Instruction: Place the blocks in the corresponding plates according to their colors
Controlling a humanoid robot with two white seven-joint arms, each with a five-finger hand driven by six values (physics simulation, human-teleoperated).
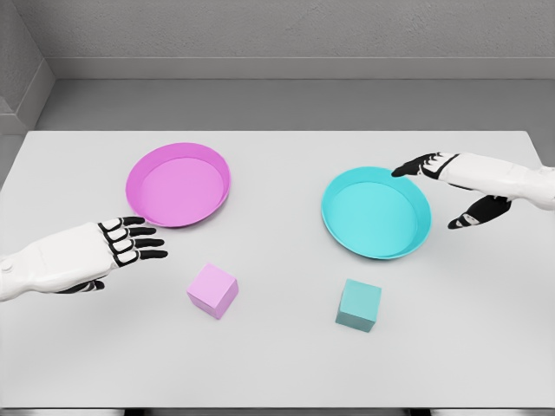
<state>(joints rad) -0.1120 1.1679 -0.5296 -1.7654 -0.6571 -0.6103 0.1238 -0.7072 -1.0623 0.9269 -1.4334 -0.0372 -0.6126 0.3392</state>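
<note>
- Your left hand (pixel 121 243) is open at left of frame, holding nothing.
- Your right hand (pixel 451 186) is open beside the cyan plate (pixel 376 246).
- Pink block (pixel 212 290) and cyan block (pixel 358 305) lie on the tabletop (pixel 277 364).

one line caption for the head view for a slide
Both blocks, pink block and cyan block, sit on the table before their matching plates; both hands open, empty.

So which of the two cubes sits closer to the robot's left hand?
The pink cube. It lies just right of and below the left hand, in front of the pink plate; the teal cube sits farther right.
</note>
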